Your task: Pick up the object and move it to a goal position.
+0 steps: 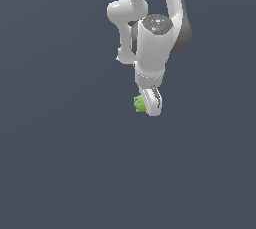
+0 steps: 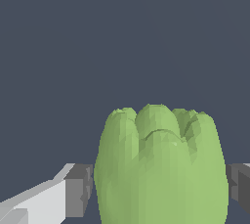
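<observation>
Between claw (image 2: 158,189) pads, object (image 2: 161,169) (base cropped).

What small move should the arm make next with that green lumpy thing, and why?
Probably close the gripper a touch, then lift. In the wrist view the green object fills the space between the grey fingertips, each beside a flank; whether they already press it cannot be told, so confirm the grip first.

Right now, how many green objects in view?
1. The green object sits between the gripper fingers, pads against both its sides. Nothing else green shows.
</observation>
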`<state>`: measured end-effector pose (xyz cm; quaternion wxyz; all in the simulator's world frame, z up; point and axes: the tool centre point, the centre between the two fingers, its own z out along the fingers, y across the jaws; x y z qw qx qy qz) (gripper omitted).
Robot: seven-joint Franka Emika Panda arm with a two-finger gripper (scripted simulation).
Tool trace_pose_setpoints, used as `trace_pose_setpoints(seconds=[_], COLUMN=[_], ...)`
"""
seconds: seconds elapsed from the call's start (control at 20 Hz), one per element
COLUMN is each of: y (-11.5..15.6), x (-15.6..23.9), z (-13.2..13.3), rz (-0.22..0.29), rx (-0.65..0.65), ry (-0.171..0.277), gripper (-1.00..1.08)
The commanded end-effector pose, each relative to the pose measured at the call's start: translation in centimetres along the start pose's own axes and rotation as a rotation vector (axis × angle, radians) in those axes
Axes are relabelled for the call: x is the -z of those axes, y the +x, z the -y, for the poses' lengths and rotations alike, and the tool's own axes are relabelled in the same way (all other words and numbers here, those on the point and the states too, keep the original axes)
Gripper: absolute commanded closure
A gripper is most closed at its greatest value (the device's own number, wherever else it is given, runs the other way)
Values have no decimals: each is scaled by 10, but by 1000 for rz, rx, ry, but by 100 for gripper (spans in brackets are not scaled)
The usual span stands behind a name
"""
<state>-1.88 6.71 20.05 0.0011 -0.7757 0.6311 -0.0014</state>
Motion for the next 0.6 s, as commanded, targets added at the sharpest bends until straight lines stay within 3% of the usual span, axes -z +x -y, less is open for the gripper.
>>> trace_pose_setpoints(seconds=[0.0,0.55], y=[-6,-16], x=[19,53], z=[-1,1], rz=[-1,0], rx=[0,1], ry=[-2,-3], gripper=[108,108])
